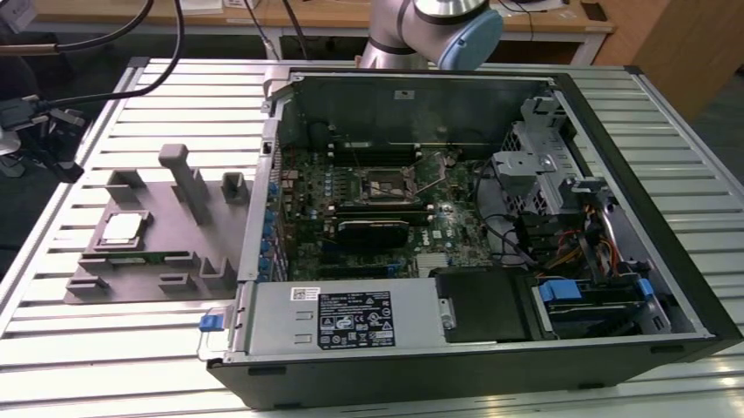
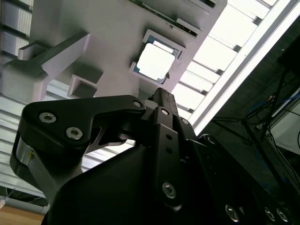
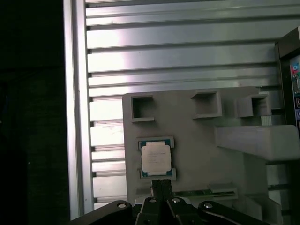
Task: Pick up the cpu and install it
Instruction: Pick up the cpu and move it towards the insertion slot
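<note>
Your gripper [image 3: 161,183] hangs above the gray fixture plate [image 3: 201,154], its fingers apparently pressed together with nothing between them. The cpu [image 3: 156,158] lies flat in its nest on that plate, just past the fingertips in both wrist views. In the exterior view it sits to the left of the open computer case [image 1: 651,174], well apart from the motherboard socket [image 1: 389,185]. You'd do well to open the jaws first and centre over the chip. Square the pads to the two edges the nest's lips leave free, and grip the rim lightly so it lifts level.
</note>
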You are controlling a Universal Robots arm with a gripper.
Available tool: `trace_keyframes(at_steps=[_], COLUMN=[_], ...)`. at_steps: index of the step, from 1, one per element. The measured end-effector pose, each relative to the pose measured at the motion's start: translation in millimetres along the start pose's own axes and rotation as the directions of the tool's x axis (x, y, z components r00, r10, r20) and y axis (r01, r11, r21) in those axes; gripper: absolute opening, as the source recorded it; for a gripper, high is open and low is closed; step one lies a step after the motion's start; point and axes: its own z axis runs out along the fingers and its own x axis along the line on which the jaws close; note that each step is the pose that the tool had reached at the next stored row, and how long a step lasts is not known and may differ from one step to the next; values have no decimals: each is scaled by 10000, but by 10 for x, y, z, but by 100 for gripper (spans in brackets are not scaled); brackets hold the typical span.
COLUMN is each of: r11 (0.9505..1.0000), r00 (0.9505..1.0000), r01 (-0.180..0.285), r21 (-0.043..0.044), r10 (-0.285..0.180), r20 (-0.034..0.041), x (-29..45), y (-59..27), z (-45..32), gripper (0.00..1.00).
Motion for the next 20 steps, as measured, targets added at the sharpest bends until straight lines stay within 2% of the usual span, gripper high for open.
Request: trace_keyframes(at_steps=[20], r11=[10000], r00=[10000], r01=[0], r21=[16], r10=[0], r20=[1], x=[1], y=[-7], z=[92], gripper=[11])
